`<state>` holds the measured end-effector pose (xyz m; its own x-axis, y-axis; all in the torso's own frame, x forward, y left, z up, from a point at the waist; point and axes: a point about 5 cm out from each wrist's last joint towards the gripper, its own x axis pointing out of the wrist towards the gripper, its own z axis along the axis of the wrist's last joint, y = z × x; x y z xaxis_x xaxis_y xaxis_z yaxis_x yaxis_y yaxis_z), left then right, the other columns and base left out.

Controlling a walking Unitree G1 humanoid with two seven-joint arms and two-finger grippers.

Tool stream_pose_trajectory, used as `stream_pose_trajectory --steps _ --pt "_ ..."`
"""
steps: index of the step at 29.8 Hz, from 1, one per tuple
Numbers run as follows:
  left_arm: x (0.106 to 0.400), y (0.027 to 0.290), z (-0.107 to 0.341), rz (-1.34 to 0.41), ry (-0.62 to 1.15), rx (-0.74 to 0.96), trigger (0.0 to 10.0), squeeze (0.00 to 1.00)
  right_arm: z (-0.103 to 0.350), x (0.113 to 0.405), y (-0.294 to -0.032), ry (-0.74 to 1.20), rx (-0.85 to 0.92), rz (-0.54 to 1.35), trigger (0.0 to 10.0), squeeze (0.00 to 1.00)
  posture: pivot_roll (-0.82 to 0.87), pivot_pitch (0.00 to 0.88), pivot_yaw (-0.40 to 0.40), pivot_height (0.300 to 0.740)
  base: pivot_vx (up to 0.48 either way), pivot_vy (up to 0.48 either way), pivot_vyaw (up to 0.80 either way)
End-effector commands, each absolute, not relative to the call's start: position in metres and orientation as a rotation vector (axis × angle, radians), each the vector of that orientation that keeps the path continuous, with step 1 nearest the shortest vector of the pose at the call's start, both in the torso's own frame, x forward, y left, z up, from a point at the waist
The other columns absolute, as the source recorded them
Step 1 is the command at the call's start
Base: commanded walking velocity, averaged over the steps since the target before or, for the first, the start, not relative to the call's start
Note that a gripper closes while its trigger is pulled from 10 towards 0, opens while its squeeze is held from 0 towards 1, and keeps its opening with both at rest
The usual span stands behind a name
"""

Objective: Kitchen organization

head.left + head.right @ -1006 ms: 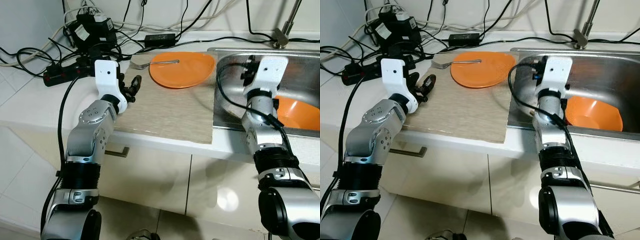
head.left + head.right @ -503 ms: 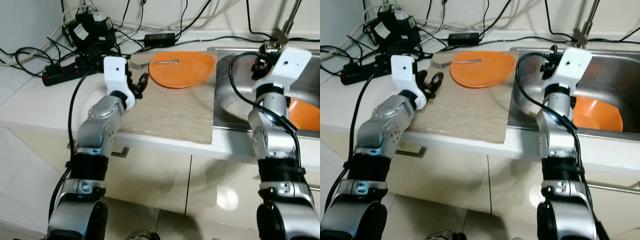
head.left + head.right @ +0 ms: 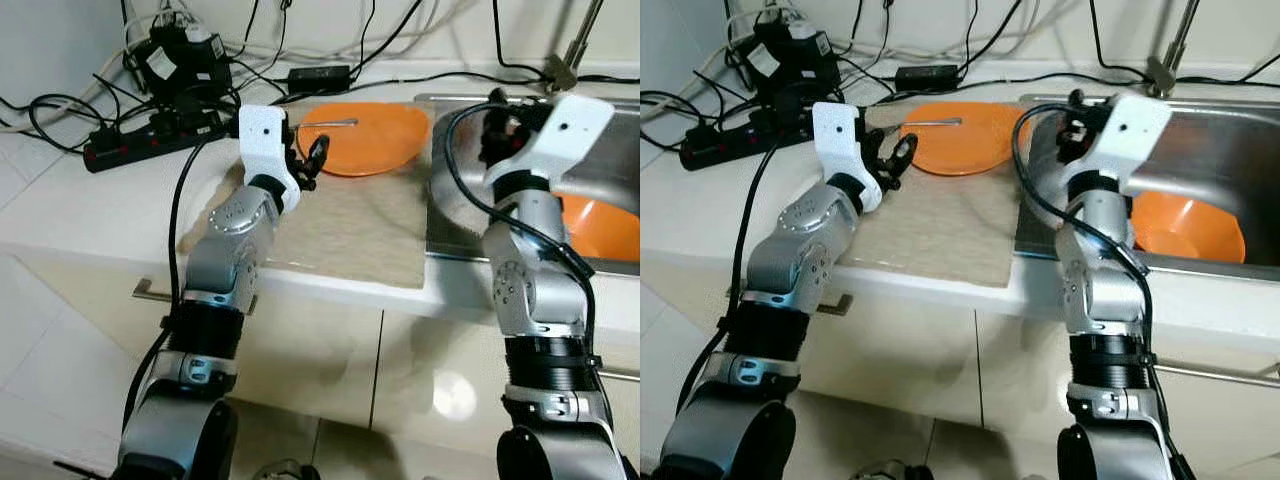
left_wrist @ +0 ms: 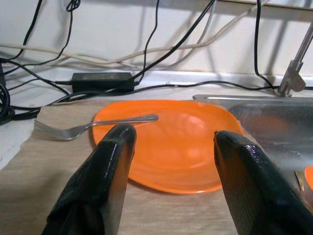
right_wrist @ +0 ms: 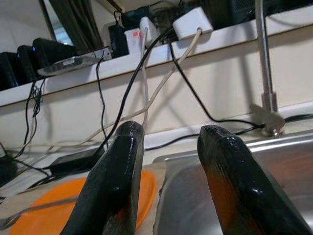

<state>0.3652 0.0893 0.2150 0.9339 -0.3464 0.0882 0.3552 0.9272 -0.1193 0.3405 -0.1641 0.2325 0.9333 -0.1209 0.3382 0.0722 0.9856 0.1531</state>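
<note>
An orange plate lies at the far end of a beige mat on the counter. A metal fork rests across the plate's rim, tines out over the mat. My left gripper hovers open just short of the plate's left edge; in the left wrist view its fingers frame the plate. An orange bowl sits in the steel sink. My right gripper is raised over the sink's left side, open and empty, with the plate's edge beyond it.
A power strip, chargers and tangled black cables crowd the counter's back left. A black adapter lies behind the plate. The faucet stands at the sink's back. A cabinet handle juts out below the counter edge.
My left gripper has travelled right across the mat to the plate's edge. My right gripper has risen a little over the sink.
</note>
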Motion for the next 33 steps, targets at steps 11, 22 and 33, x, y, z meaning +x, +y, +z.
stream_pose_trajectory --steps 11,22,33 --pt "0.383 0.089 0.223 -0.415 -0.013 -0.113 10.0 0.0 0.23 0.339 -0.149 -0.322 0.147 -0.044 10.0 0.0 -0.08 0.0 0.115 0.74 0.0 0.0 0.0" --pt "0.389 0.089 0.22 -0.435 -0.008 -0.073 10.0 1.0 0.223 0.339 -0.143 -0.293 0.132 -0.023 10.0 0.0 -0.08 0.0 0.107 0.74 0.0 0.0 0.0" --pt "0.391 0.089 0.224 -0.457 -0.039 -0.092 0.0 0.0 0.222 0.34 -0.139 -0.285 0.124 -0.009 10.0 0.0 -0.08 0.0 0.1 0.74 0.0 0.0 0.0"
